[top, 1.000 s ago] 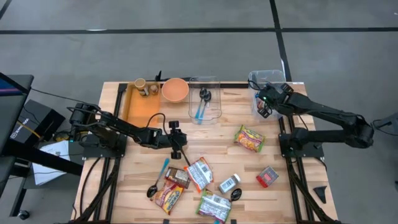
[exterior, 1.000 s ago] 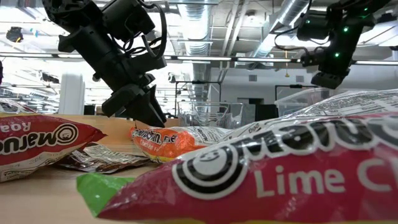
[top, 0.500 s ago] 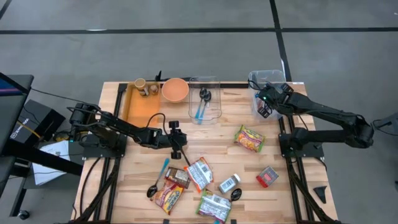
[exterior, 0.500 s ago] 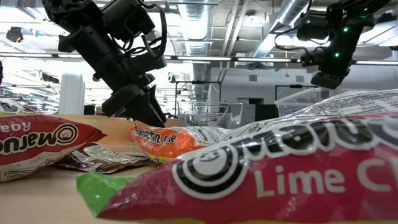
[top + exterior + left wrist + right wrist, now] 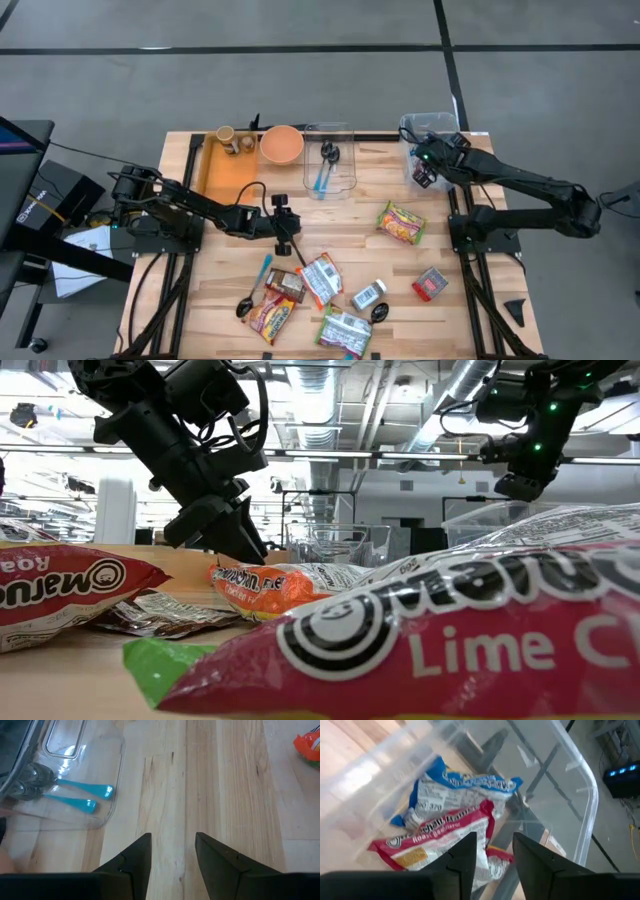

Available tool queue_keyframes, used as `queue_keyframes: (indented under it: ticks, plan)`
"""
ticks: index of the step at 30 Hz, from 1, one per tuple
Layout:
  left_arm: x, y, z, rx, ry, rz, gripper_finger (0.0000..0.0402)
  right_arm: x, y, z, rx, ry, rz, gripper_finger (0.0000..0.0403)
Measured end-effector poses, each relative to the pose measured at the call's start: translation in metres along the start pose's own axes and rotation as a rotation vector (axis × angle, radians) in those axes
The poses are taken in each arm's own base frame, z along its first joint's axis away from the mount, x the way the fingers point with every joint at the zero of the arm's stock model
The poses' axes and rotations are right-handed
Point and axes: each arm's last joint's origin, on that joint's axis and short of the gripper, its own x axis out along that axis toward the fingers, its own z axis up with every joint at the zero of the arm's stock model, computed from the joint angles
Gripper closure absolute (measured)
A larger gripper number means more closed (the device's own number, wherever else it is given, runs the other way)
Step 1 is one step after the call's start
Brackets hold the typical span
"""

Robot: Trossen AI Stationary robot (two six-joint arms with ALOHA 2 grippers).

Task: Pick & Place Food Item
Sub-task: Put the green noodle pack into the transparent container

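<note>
My right gripper (image 5: 491,857) hung empty, fingers apart, over the bin (image 5: 580,810), noodle packets (image 5: 447,827) lying directly below; my left gripper (image 5: 172,852), also parted, hovered above bare wooden table (image 5: 225,785).

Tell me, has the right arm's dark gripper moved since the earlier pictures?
Yes, slightly. In the low view the right gripper has shifted a little against the clear plastic bin below it.

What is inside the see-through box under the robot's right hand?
Three noodle packets lie in the clear bin: a blue one, a red one overlapping it, and a third partly showing under the red one. Anything beneath them is covered.
</note>
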Motion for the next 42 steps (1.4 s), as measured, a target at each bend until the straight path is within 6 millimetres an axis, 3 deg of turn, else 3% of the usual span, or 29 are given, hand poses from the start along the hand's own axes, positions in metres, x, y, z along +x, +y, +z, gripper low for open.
queue_keyframes:
  ticks: [4,9,15,24,30,37,42]
  plan:
    - [0.000,0.000,0.001,-0.002,-0.006,0.001,0.0257,-0.012,-0.004,0.012,-0.007,-0.057,0.011,0.0273]
    - [0.000,0.000,0.001,-0.004,-0.013,0.001,0.0257,-0.043,-0.011,0.035,0.038,-0.199,0.059,0.0275]
    - [0.000,0.000,0.001,-0.006,-0.013,0.001,0.0257,-0.078,0.006,0.049,-0.019,-0.382,0.357,0.0275]
    - [0.000,0.000,0.001,-0.029,-0.014,0.001,0.0257,-0.116,0.045,0.029,-0.118,-0.401,0.682,0.0276]
    - [0.000,0.000,0.002,-0.051,-0.015,0.000,0.0257,-0.140,0.071,0.011,-0.206,-0.384,0.799,0.0276]
    - [0.000,0.000,0.002,-0.061,-0.023,0.000,0.0257,-0.151,0.090,-0.003,-0.301,-0.363,0.839,0.0276]
    - [0.000,0.000,0.003,-0.063,-0.024,0.000,0.0257,-0.149,0.089,-0.001,-0.285,-0.353,0.828,0.0276]
